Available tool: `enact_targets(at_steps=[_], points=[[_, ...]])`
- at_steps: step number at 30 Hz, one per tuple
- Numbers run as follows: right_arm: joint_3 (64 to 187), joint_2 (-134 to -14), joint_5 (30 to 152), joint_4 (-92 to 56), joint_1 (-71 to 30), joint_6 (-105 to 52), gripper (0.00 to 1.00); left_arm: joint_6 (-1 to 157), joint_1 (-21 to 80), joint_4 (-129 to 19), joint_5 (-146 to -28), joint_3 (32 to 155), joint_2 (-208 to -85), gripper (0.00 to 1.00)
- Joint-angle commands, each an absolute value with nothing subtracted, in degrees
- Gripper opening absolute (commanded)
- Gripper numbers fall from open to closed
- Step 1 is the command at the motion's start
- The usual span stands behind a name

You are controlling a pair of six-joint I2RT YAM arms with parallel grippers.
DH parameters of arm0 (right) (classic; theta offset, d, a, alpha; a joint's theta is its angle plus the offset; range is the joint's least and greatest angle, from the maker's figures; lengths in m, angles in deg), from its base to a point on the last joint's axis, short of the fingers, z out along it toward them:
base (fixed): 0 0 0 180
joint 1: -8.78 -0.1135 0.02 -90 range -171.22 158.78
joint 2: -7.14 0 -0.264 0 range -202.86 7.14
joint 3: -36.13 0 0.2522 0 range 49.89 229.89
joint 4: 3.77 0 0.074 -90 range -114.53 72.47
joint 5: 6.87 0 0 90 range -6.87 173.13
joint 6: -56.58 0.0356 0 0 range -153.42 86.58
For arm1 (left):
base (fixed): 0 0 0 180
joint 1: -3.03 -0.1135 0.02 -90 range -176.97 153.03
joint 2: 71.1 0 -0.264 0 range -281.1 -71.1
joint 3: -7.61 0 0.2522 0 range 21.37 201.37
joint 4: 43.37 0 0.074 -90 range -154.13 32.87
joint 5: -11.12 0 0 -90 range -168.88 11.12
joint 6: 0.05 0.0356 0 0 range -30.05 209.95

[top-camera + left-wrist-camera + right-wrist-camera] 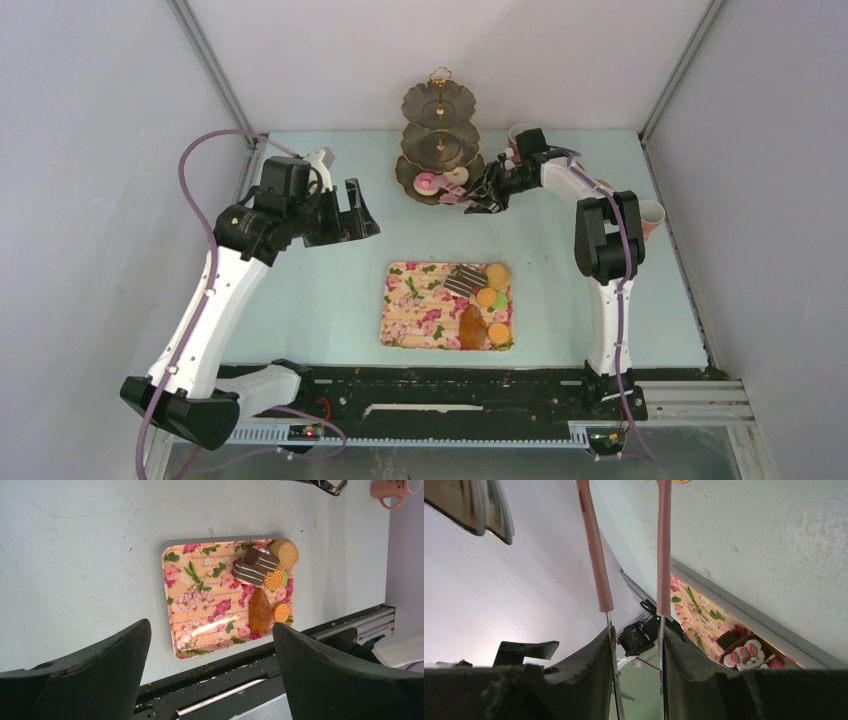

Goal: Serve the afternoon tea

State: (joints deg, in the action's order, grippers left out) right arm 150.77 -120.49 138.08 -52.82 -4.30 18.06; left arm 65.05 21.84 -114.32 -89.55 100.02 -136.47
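Note:
A pink donut point(427, 183) and a white donut point(457, 176) lie on the bottom tier of the gold tiered stand point(438, 100). My right gripper point(490, 190) point(636, 635) is shut on the pink-handled tongs point(455, 198) point(594, 555), whose tips reach that tier beside the white donut. The tongs' arms stand apart. On the floral tray point(415, 310) point(200, 605) lie a striped chocolate slice point(255, 565), a croissant point(260, 611), orange macarons point(281, 612) and a round biscuit point(284, 551). My left gripper point(350, 215) point(211, 626) hangs open and empty, left of the stand.
A pink mug point(650, 218) point(392, 489) stands at the table's right edge behind my right arm. Another mug point(520, 135) sits at the back, right of the stand. The black base rail point(450, 385) runs along the near edge.

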Motion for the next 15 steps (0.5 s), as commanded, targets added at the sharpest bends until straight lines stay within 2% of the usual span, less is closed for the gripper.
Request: enact_targets(at_steps=[1,15], points=[[153.3,-117.5,138.6,-56.6,-4.0,14.8,0.38,66.3,21.5,-113.9,-89.3,101.8,-135.7,0.98],[137.4,-97.6,135.3,-65.2,-4.0,2.5,0.35,63.2,21.5,-112.2,-91.0,100.6,-131.6,0.98]])
